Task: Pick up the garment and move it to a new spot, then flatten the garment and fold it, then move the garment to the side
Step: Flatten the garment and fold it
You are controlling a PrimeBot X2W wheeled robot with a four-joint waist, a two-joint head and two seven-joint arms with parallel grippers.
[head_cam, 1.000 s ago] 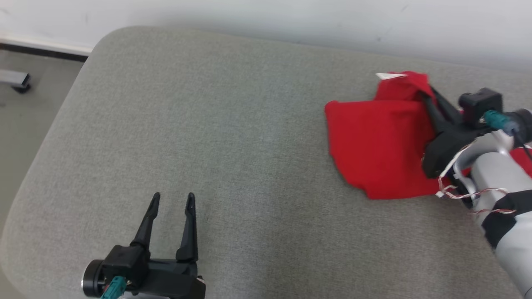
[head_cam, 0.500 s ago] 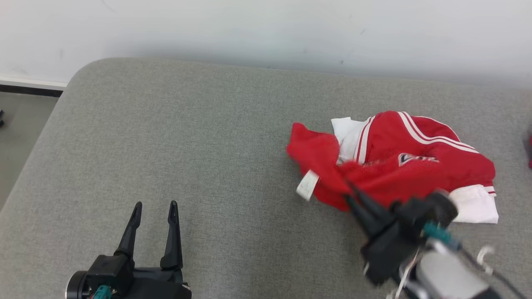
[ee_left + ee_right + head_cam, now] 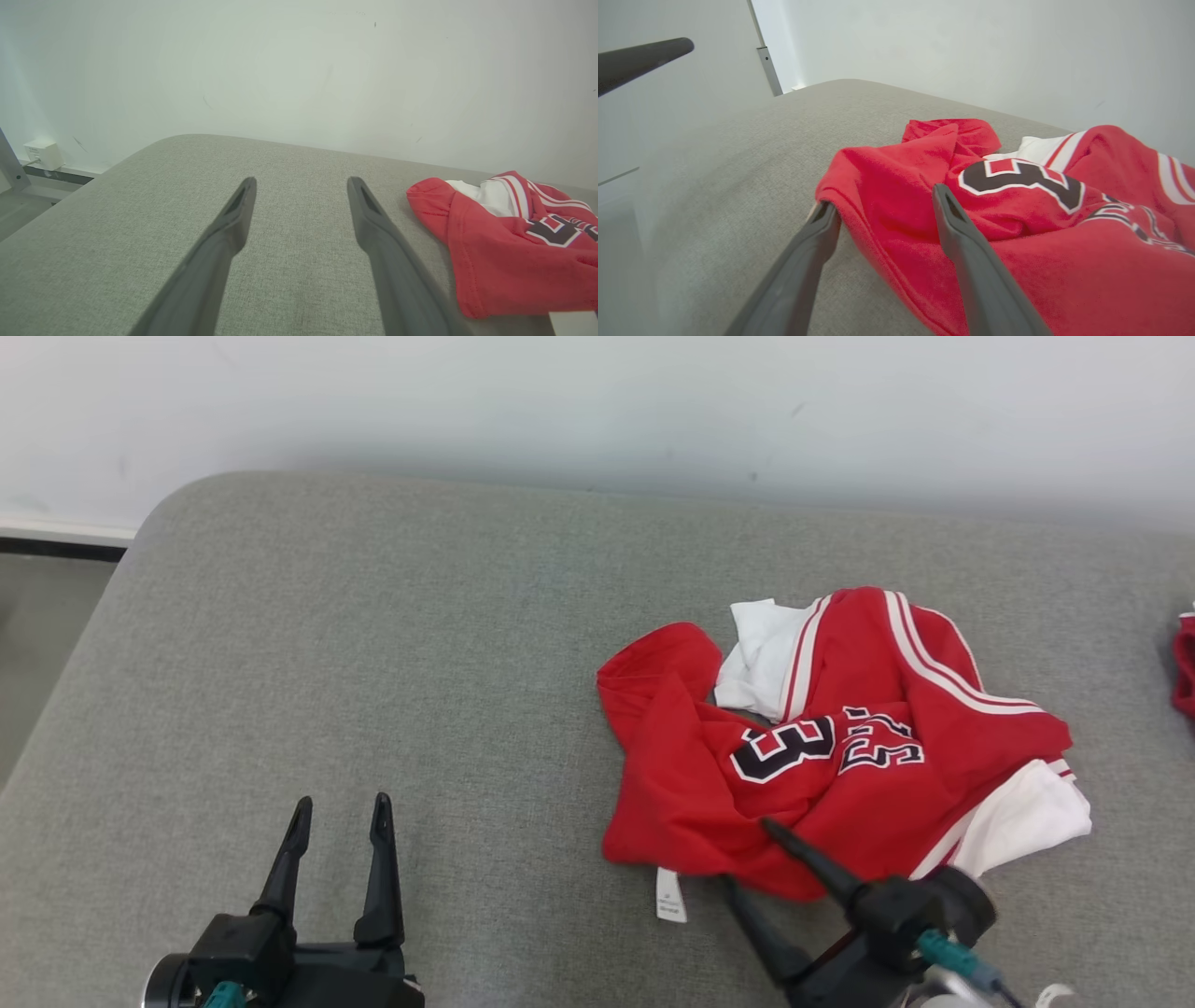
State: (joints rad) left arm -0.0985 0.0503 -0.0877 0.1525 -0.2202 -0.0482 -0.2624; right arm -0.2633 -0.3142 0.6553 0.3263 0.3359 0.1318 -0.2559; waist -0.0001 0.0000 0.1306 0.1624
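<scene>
garment (image 3: pixel 840 784): crumpled red jersey, black number facing up, white tag (image 3: pixel 668 896) at its near edge; lies right of centre on the grey worktop (image 3: pixel 373 616).
right end effector (image 3: pixel 747 852): fingers spread, straddling the garment's near hem, not clamped.
left end effector (image 3: pixel 341 800): fingers apart, holding nothing, over bare worktop, well apart from the garment.

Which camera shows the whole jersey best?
The head view: the crumpled jersey lies almost whole on the grey cushion. The left wrist view catches one end, cropped; the right wrist view is a close-up of its near edge and number.
</scene>
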